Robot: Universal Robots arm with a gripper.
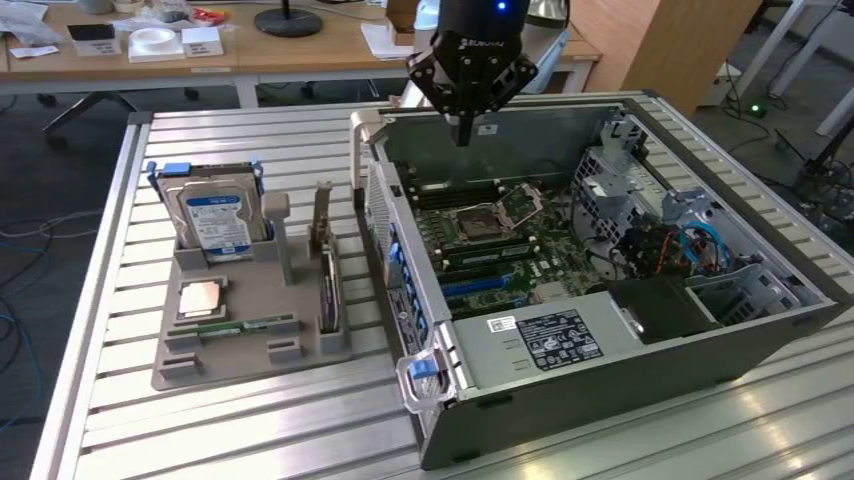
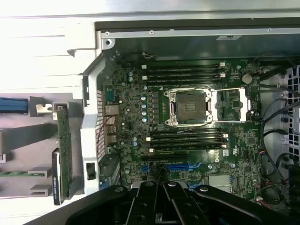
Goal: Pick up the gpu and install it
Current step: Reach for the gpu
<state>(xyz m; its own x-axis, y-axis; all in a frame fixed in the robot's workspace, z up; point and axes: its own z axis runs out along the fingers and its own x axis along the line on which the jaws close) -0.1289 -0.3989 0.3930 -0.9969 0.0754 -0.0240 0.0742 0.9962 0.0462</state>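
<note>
Gpu (image 1: 324, 265) not yet picked up: the black pincer (image 1: 463, 132) hangs fully closed, gripping nothing, over the green motherboard (image 1: 534, 245) of the open grey metal computer case (image 1: 587, 385). Just beside the case, that thin black card with a brownish edge stands on edge in the grey plastic holder tray (image 1: 251, 305).

I'm looking across a slatted aluminium workbench (image 1: 240, 420) in the foreground. Behind it runs a row of wooden desks (image 1: 267, 50) strewn with white boxes (image 1: 156, 42), papers (image 1: 383, 40) and a round black stand base (image 1: 288, 22). A chair's castor legs (image 1: 94, 105) show underneath. A wooden panel (image 1: 667, 45) rises toward the exterior view's right, near white table legs (image 1: 770, 50). Loose cables (image 1: 27, 235) trail over the grey floor (image 1: 54, 160).
</note>
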